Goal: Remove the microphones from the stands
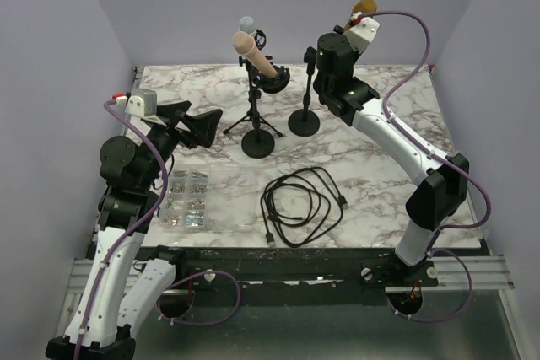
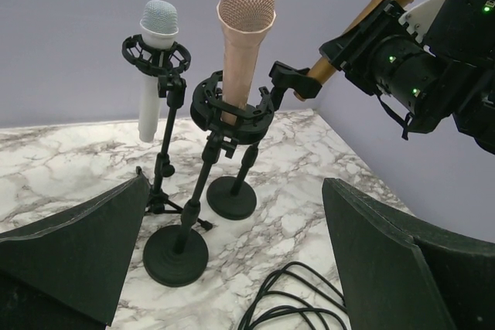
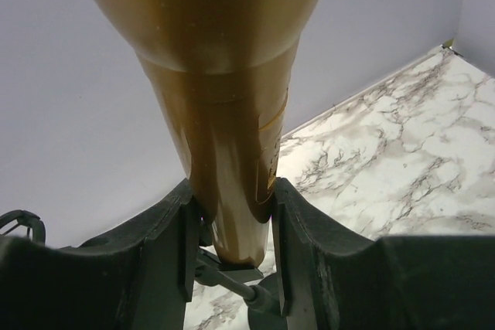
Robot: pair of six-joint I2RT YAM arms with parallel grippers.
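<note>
No legible txt, labels, brands or nos. in any view. Closest thing: thin curved lines scored on the gold metal microphone (image 3: pixel 232 137), at 3 o'clock on its barrel in rt wrist view, unreadable as letters. Clear plastic parts box (image 1: pixel 187 200), top view: too small to tell.

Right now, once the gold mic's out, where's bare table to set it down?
Bare table: back-right corner beyond the right arm; back-left between the left claw and the tripod stand. Narrow strip between the round base and the cable coil. Crowded: the stands at centre back, the parts box front left.
</note>
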